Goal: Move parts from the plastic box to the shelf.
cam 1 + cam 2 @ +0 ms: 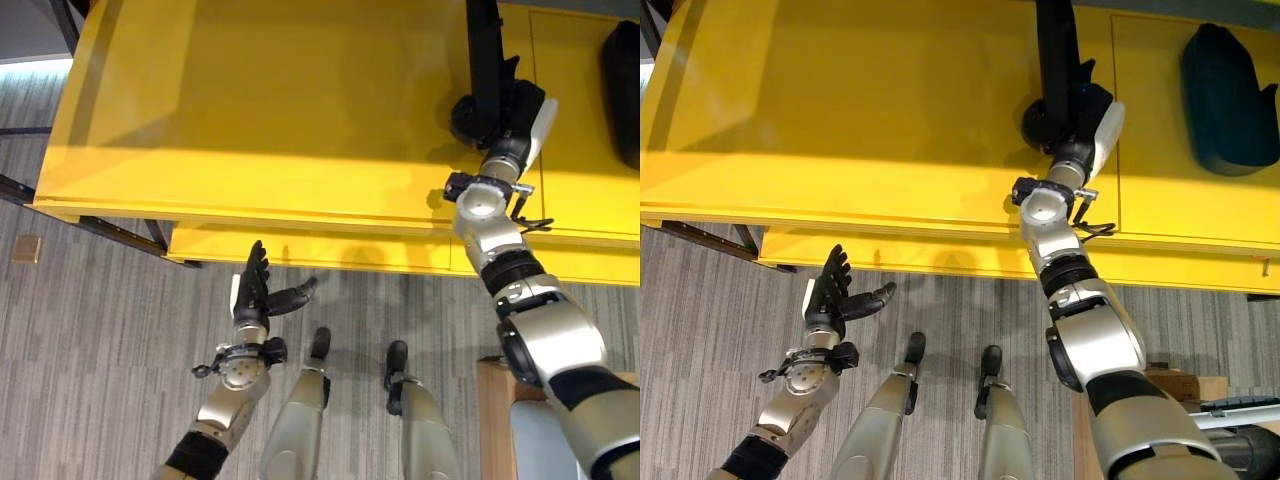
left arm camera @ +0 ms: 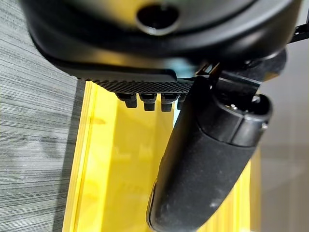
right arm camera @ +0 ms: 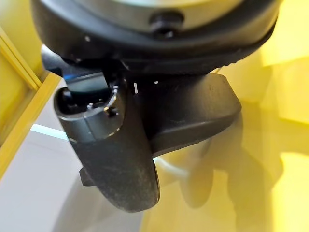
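A long black part (image 1: 484,50) lies on the yellow shelf (image 1: 280,110), its rounded end (image 1: 1040,122) nearest me. My right hand (image 1: 512,112) reaches over the shelf's front edge and is curled round that rounded end, the hand's white cover (image 1: 1106,130) on the right side. In the right wrist view the dark part (image 3: 193,113) shows just past the thumb (image 3: 118,159). My left hand (image 1: 256,292) hangs over the floor below the shelf's front edge, fingers straight and spread, holding nothing. Its thumb (image 2: 207,159) and fingertips (image 2: 147,100) show against the yellow shelf edge.
A second bulky black part (image 1: 1225,100) lies on the shelf at the far right. A lower yellow shelf lip (image 1: 300,250) juts out under the top one. A wooden piece (image 1: 1180,385) stands by my right side. A small brown block (image 1: 27,248) lies on the carpet at left.
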Available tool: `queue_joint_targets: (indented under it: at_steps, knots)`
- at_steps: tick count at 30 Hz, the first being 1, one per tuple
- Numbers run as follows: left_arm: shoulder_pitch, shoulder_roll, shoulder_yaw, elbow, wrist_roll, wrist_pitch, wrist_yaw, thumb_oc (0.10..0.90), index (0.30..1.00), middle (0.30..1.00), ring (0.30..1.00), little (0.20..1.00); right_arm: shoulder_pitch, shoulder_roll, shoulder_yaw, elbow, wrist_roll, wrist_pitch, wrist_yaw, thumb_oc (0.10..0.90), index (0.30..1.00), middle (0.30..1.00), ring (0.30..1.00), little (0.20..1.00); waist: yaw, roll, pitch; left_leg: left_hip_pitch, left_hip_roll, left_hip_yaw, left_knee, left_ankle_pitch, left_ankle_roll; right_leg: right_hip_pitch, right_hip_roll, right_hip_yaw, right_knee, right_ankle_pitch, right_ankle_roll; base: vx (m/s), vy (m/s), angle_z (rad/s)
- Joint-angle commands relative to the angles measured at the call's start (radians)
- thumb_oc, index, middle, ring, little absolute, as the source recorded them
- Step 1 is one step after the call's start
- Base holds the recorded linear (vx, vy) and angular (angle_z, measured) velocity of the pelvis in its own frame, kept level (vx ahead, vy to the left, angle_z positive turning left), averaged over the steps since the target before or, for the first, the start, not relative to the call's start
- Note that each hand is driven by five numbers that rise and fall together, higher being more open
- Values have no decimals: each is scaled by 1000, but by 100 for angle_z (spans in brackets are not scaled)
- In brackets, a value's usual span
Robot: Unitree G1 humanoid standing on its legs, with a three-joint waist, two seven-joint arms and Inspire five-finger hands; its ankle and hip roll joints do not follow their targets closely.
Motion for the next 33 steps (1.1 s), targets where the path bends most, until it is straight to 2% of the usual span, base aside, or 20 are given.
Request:
queue_joint_targets:
  at_steps: [1,11,21,22,23,24,25,33]
  knots:
    - [-84,24,50,-125,-6,-73,10,900,1000,1000,1000,1000,189,78,-40,197,143,161,18,400,300,300,300,300,12,34,120,58,27,11,40,-127,17,107,-69,64,-82,65,68,21,0,-4]
    - [-92,22,46,-119,-3,-63,17,900,1000,1000,1000,1000,195,80,-27,165,147,159,14,400,300,300,300,300,1,10,99,109,38,9,-50,-87,9,145,-66,54,-145,89,69,15,-9,-4]
    - [-91,21,47,-125,-4,-63,14,900,1000,1000,1000,1000,189,80,-29,175,154,160,24,400,300,300,300,300,3,9,91,125,49,2,-84,-67,3,161,-62,44,-168,92,69,1,-6,0]
    - [-91,22,51,-123,-4,-63,16,900,1000,1000,1000,1000,187,81,-28,175,155,159,31,461,385,385,385,385,3,7,91,125,49,2,-86,-66,3,162,-62,42,-170,92,68,0,0,0]
    - [-93,22,50,-123,-3,-62,14,900,1000,1000,1000,1000,185,82,-25,173,155,158,35,624,613,613,613,613,3,7,91,126,50,3,-88,-65,3,163,-62,42,-171,93,68,0,0,0]
    - [-92,23,50,-124,-3,-63,14,900,1000,1000,1000,1000,184,83,-21,168,156,155,40,649,649,649,649,649,4,6,91,126,50,2,-89,-65,2,163,-61,41,-172,94,69,0,0,0]
    - [-93,24,51,-125,-2,-62,14,900,1000,1000,1000,1000,181,83,-21,166,161,154,41,900,1000,1000,1000,1000,4,5,91,126,51,3,-89,-64,2,163,-62,41,-171,94,69,0,0,0]
    - [-92,26,57,-131,3,-63,18,900,1000,1000,1000,1000,160,77,-8,135,161,141,44,900,1000,1000,1000,1000,4,1,91,125,50,4,-84,-68,3,162,-62,42,-169,94,70,0,0,0]
